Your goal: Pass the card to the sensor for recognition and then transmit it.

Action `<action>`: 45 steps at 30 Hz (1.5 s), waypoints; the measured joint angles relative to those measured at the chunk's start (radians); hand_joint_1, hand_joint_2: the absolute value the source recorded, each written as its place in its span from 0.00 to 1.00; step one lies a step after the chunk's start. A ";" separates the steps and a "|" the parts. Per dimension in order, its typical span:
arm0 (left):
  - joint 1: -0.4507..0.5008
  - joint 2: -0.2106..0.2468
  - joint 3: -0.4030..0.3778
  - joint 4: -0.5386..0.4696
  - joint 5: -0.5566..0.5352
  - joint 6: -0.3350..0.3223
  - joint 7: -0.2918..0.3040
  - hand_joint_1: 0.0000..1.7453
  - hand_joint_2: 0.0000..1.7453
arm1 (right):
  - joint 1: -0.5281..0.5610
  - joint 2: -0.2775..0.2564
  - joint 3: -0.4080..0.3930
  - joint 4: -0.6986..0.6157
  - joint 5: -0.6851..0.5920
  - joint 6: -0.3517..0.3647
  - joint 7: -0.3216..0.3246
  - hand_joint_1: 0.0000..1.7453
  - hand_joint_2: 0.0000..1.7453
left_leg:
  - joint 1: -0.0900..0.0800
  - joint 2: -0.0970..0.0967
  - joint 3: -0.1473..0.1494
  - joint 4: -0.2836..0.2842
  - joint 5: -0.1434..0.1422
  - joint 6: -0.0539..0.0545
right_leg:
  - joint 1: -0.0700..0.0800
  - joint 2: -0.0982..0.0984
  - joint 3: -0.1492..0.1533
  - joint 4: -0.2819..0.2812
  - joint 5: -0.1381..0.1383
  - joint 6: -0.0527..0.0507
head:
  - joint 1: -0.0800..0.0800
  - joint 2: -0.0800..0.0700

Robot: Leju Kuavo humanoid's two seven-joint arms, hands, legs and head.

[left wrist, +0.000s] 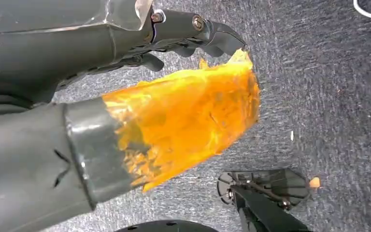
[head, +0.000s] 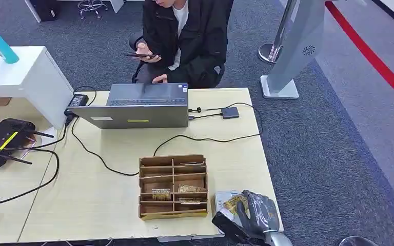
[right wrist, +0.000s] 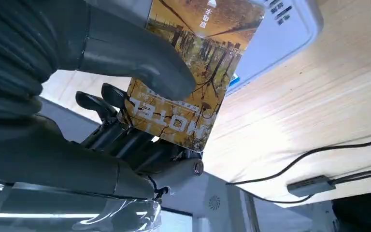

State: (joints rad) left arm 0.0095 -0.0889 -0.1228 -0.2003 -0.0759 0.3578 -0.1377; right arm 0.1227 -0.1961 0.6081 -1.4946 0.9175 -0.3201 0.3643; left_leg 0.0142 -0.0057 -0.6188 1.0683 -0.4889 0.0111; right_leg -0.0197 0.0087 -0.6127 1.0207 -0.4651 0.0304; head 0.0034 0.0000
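You've got a grey laptop at the table's far edge, lid toward you, a person seated behind it holding a phone. Wooden compartment organizer sits near the front edge, black cable curling behind it. Small dark adapter right of the laptop. Black router with antennas on the left table. Grey kiosk stand on the carpet.

Right hand grey ribbed cover, thick grey thumb, left hand dark fingers, screws
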 joint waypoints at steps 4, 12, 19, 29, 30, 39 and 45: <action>0.000 -0.002 0.001 0.000 -0.010 0.000 0.004 0.00 0.00 | 0.000 0.000 -0.004 0.000 0.043 0.009 0.013 1.00 1.00 | 0.000 0.000 0.000 0.000 0.000 0.000 | 0.000 0.000 0.000 0.000 0.000 0.000 | 0.000 0.000; -0.001 -0.005 0.009 0.000 -0.038 -0.001 0.018 0.00 0.00 | 0.001 0.002 -0.043 -0.028 0.147 0.020 0.032 1.00 1.00 | 0.000 0.000 0.000 0.000 0.000 0.000 | 0.000 0.000 0.000 0.000 0.000 0.000 | 0.000 0.000; -0.001 -0.005 0.018 0.000 -0.039 -0.001 0.018 0.00 0.00 | 0.002 0.002 -0.054 -0.037 0.153 0.026 0.032 1.00 1.00 | 0.000 0.000 0.000 0.000 0.000 0.000 | 0.000 0.000 0.000 0.000 0.000 0.000 | 0.000 0.000; -0.001 -0.007 0.037 -0.001 -0.083 -0.008 0.029 0.00 0.00 | 0.010 0.009 -0.110 -0.104 0.312 0.015 -0.003 1.00 1.00 | 0.000 0.000 0.000 0.000 0.000 0.000 | 0.000 0.000 0.000 0.000 0.000 0.000 | 0.000 0.000; -0.001 -0.008 0.042 -0.002 -0.087 -0.008 0.031 0.00 0.00 | 0.012 0.011 -0.117 -0.115 0.325 0.013 -0.008 1.00 1.00 | 0.000 0.000 0.000 0.000 0.000 0.000 | 0.000 0.000 0.000 0.000 0.000 0.000 | 0.000 0.000; 0.000 -0.015 0.067 -0.008 -0.114 -0.010 0.032 0.00 0.00 | 0.014 0.020 -0.171 -0.204 0.401 -0.006 -0.039 1.00 1.00 | 0.000 0.000 0.000 0.000 -0.001 0.001 | 0.000 0.000 0.000 0.000 -0.001 0.000 | 0.000 0.000; 0.000 -0.016 0.074 -0.008 -0.116 -0.010 0.032 0.00 0.00 | 0.014 0.021 -0.179 -0.221 0.403 -0.006 -0.039 1.00 1.00 | 0.000 0.000 0.000 0.000 -0.001 0.001 | 0.000 0.000 0.000 0.000 -0.001 0.000 | 0.000 0.000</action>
State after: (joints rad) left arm 0.0090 -0.1045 -0.0484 -0.2079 -0.1915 0.3475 -0.1061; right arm 0.1369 -0.1747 0.4295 -1.7155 1.3203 -0.3265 0.3250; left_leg 0.0138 -0.0057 -0.6192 1.0683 -0.4897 0.0120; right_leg -0.0201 0.0087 -0.6131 1.0208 -0.4658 0.0301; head 0.0034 0.0000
